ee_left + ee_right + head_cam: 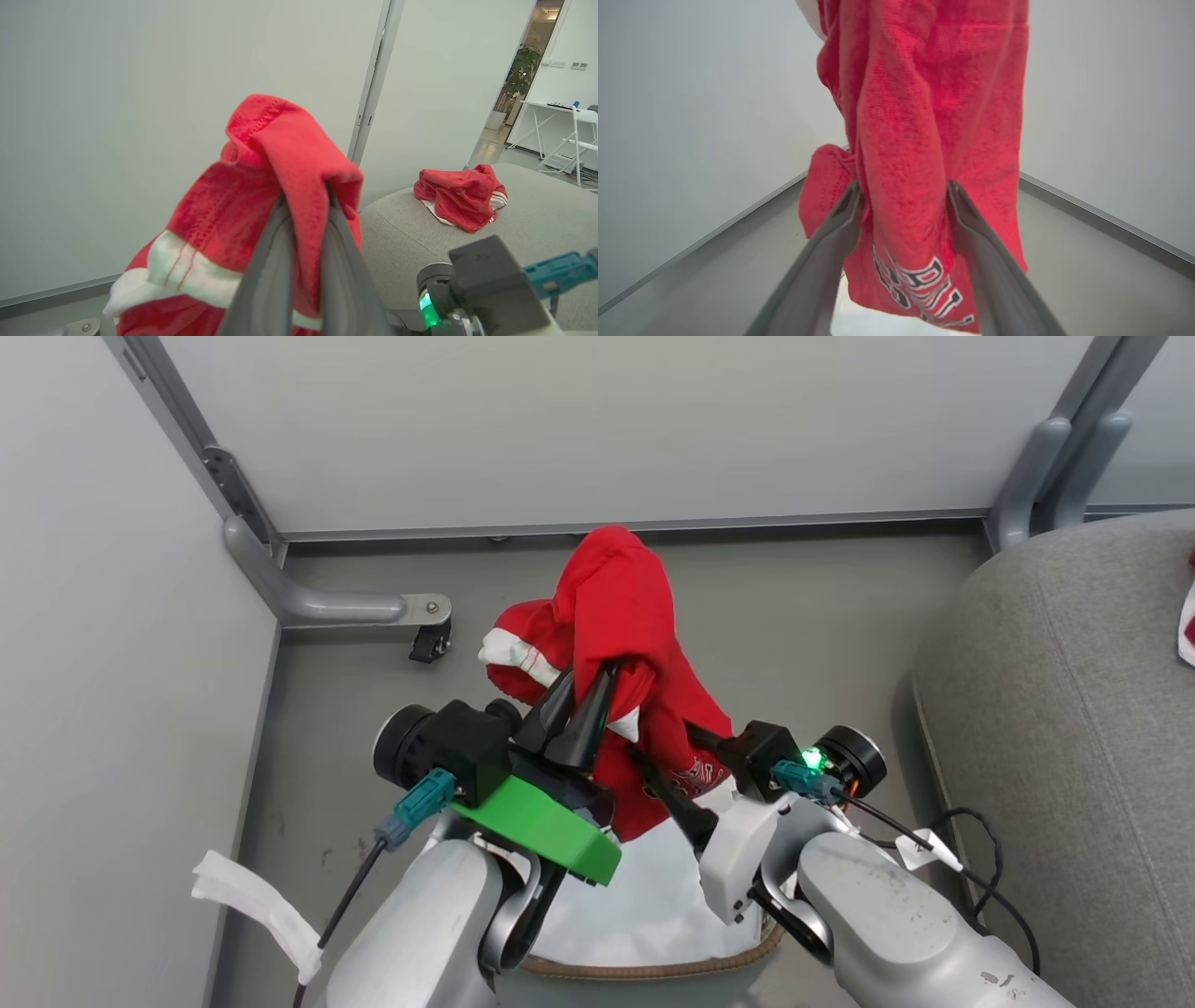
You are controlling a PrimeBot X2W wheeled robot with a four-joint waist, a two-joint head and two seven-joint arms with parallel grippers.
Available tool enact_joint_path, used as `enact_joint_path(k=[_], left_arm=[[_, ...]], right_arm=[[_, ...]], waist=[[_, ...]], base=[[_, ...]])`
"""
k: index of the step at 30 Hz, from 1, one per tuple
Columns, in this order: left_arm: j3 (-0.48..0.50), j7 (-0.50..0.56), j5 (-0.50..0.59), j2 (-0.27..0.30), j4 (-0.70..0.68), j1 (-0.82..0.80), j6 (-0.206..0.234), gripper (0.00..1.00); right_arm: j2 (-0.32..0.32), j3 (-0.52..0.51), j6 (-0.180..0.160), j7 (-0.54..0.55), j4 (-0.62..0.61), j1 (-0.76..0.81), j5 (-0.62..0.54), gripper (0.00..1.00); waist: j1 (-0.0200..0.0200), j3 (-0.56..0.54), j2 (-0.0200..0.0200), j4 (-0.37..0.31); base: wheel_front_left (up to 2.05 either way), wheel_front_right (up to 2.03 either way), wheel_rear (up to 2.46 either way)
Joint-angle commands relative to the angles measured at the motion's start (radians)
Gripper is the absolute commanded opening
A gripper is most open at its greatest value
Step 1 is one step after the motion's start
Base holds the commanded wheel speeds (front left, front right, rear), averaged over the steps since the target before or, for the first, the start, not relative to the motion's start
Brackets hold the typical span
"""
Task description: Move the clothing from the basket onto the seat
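In the head view, my left hand (590, 672) is pinching a fold of the red soft-fabric sports garment with white panels (616, 597). It is holding the garment up above the oval white plastic laundry basket with a brown woven rim (653, 973). The cloth is draping limply over the fingertips, so I am judging it light, floppy and likely to swing. A bunched fold looks like the surest place to take hold. My right hand (661, 742) is reaching in lower, at the hanging part. The large grey woven-fabric sofa seat (1074, 709) is lying off to my right, well apart.

In the left wrist view, the left hand (304, 196) is pointing upward with its fingers pressed together on a thick red fold of the garment (224, 210). A second crumpled red garment (460, 193) is lying on the seat (406, 233).

In the right wrist view, the right hand (903, 186) is bracketing the hanging cloth (924, 93) just above its dark lettering (915, 284). The fingers are standing apart and touching the cloth on both sides. I cannot tell whether they are gripping it.
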Motion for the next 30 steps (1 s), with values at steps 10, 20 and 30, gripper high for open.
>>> enact_joint_path(k=[10,20,30], left_arm=[[0.003,-0.001,-0.001,0.002,0.009,-0.005,0.006,0.00],[0.027,-0.001,0.016,0.002,0.003,0.008,0.012,1.00],[0.104,-0.001,0.089,0.002,0.050,0.044,0.008,1.00]], right_arm=[[-0.005,0.022,-0.001,0.000,0.015,-0.009,0.050,0.00],[-0.005,0.013,-0.001,0.000,-0.006,0.002,0.059,0.00],[-0.005,-0.055,-0.001,0.000,-0.100,0.057,0.032,0.00]], waist=[[0.0001,0.002,0.0000,0.003],[0.0001,0.009,0.0000,-0.032],[0.0001,0.006,0.0000,-0.209]], base=[[0.00,0.00,0.00],[0.00,0.00,0.00],[0.00,0.00,0.00]])
